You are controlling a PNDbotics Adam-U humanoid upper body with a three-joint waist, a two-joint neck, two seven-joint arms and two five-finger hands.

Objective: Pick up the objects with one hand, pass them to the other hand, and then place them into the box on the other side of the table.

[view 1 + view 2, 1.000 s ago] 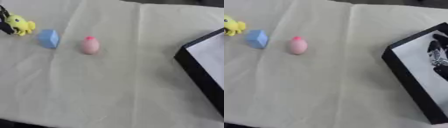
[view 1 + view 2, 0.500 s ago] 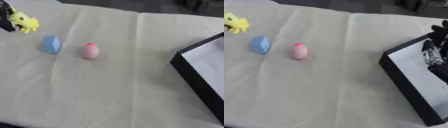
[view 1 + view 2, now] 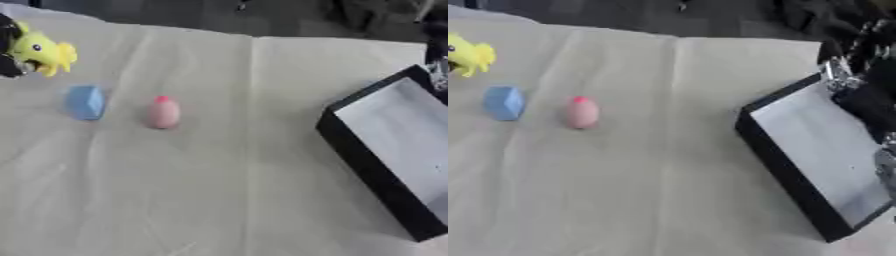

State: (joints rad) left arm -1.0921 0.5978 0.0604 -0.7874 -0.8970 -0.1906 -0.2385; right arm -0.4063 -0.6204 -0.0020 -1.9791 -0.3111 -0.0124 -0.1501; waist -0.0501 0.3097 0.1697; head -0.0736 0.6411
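Yellow toy [image 3: 42, 52] sitting pinched in left hand [image 3: 10, 47] at upper left, ready for handover. Right hand [image 3: 866, 95] hovering over box [image 3: 794, 160] at right, finger state unclear.

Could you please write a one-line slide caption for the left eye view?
Left hand holds yellow toy; blue block, pink object and black box remain on cloth.
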